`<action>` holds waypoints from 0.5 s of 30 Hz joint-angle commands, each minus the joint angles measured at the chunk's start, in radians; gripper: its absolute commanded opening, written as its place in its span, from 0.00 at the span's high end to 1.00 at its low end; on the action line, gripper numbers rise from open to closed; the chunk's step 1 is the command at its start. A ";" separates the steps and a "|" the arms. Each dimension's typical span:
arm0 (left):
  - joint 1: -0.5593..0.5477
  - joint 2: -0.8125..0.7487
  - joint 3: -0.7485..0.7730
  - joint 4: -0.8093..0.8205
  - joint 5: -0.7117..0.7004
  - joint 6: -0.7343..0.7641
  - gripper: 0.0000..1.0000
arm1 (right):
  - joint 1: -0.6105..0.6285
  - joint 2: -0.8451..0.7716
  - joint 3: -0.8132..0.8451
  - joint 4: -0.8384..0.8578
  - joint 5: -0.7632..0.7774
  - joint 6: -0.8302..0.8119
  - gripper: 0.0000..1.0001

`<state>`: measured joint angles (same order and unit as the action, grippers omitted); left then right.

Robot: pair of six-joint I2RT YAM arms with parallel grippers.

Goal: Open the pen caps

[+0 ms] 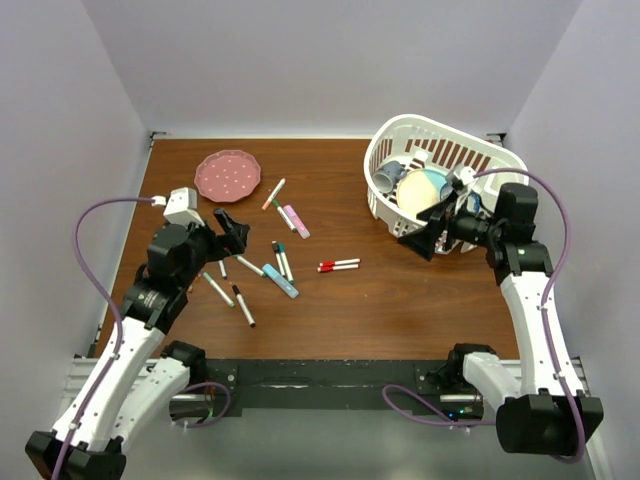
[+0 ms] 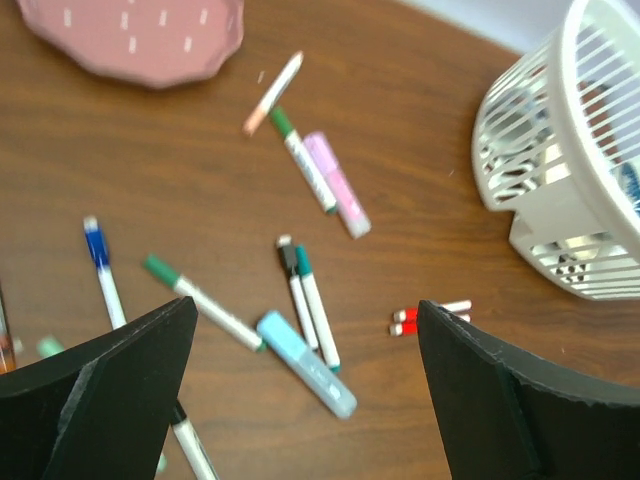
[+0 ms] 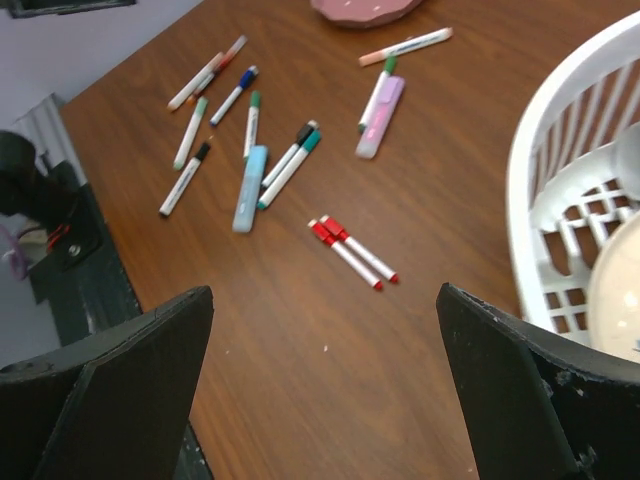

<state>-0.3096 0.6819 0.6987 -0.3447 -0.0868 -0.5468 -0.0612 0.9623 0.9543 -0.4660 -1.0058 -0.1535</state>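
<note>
Brown tabletop [image 1: 400, 310] carries scattered markers [image 1: 283, 260] left of the white basket [image 1: 385, 150]; two red pen caps [image 1: 324, 266] sit on the pair nearest that basket. Left pincer [image 1: 228, 228] and right pincer [image 1: 425, 240] hang spread wide, pinching nothing.

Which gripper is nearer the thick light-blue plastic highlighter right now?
Left. The left gripper hovers open just left of the light-blue highlighter; the right gripper is far right, beside the white plastic basket.

White arms [image 1: 530, 300], black fingers [image 2: 110, 400], purple cables [image 1: 125, 201]
</note>
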 commanded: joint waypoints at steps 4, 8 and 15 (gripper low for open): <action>0.001 0.155 -0.041 -0.157 -0.016 -0.240 0.14 | 0.004 -0.007 -0.111 0.115 -0.094 -0.061 0.01; 0.000 0.246 -0.056 -0.157 -0.066 -0.315 0.26 | 0.015 -0.005 -0.120 0.133 -0.064 -0.032 0.01; -0.020 0.533 0.082 -0.189 -0.183 -0.438 0.53 | 0.054 -0.013 -0.111 0.101 -0.020 -0.060 0.01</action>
<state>-0.3134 1.0977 0.6731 -0.5220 -0.1764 -0.8837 -0.0208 0.9627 0.8352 -0.3809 -1.0405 -0.1837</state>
